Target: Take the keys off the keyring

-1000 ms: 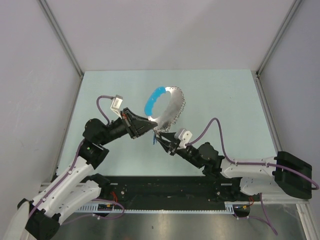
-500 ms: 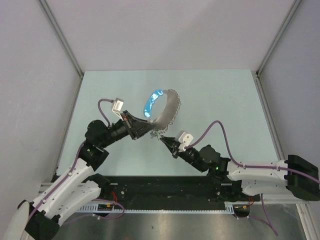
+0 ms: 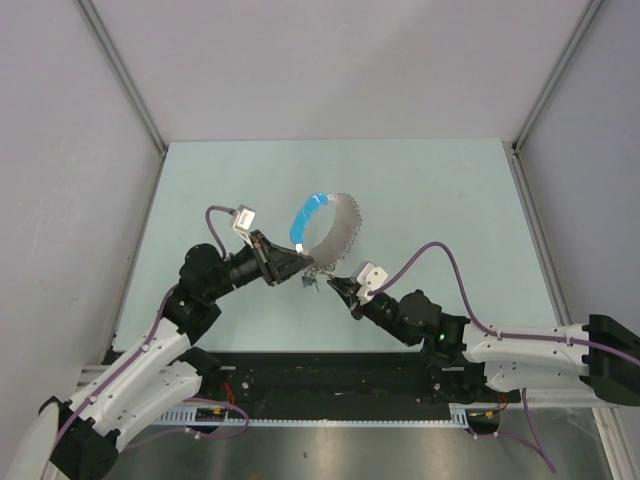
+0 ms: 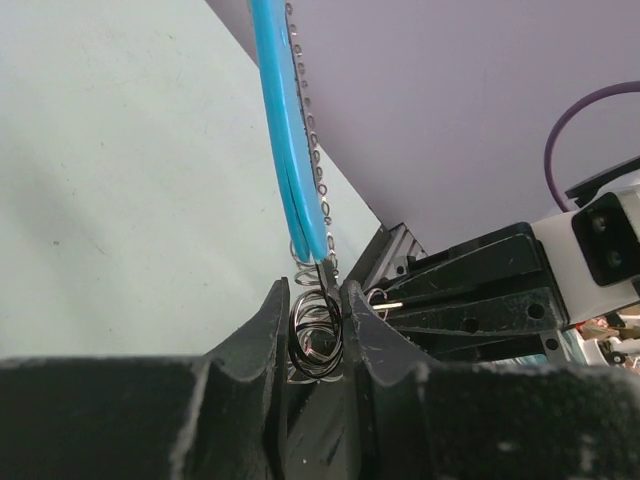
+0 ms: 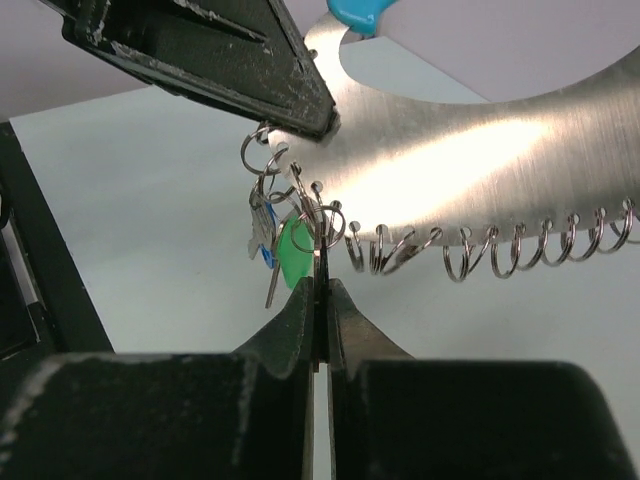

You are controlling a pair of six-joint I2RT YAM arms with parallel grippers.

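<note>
A curved silvery metal plate (image 3: pixel 338 228) with a blue band (image 3: pixel 304 216) is held up between my two grippers. Small wire rings line its edge (image 5: pixel 500 255). My left gripper (image 3: pixel 298 270) is shut on the plate's lower end. The keys (image 5: pixel 262 240), silvery with a blue piece and a green tag (image 5: pixel 294 256), hang from loops (image 5: pixel 326 222) just below the left fingertip (image 5: pixel 300 105). My right gripper (image 5: pixel 322 290) is shut on a thin flat key seen edge-on, right under those loops. In the top view it (image 3: pixel 336 286) sits close to the left gripper.
The pale green table (image 3: pixel 430 190) lies under the held plate. Grey walls with metal posts (image 3: pixel 125 75) close in the left, back and right. A black rail (image 3: pixel 330 375) runs along the near edge by the arm bases.
Both grippers and the plate have moved nearer the arm bases. The plate has turned more edge-on, so it looks narrower. The left grip stays shut; the right gripper has closed from partly open.
</note>
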